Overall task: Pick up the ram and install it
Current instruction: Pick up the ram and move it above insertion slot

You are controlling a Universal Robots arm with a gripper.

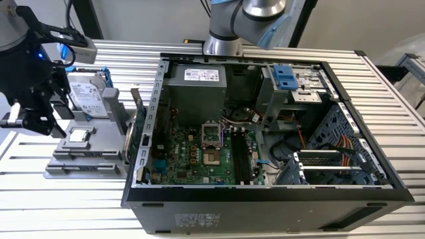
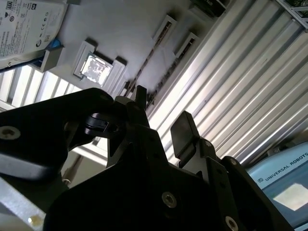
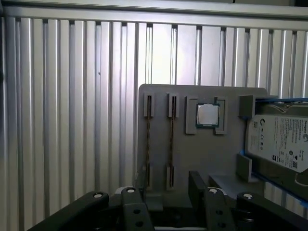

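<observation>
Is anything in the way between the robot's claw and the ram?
Nothing visible is. The open gripper hangs above the gray tray, with only open air between it and the ram sticks, which stand on edge in their slots. The processor and hard drive sit off to one side.

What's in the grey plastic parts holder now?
Two thin ram sticks on edge, a square silver processor, a silver hard drive. The open gripper hides part of the holder.
</observation>
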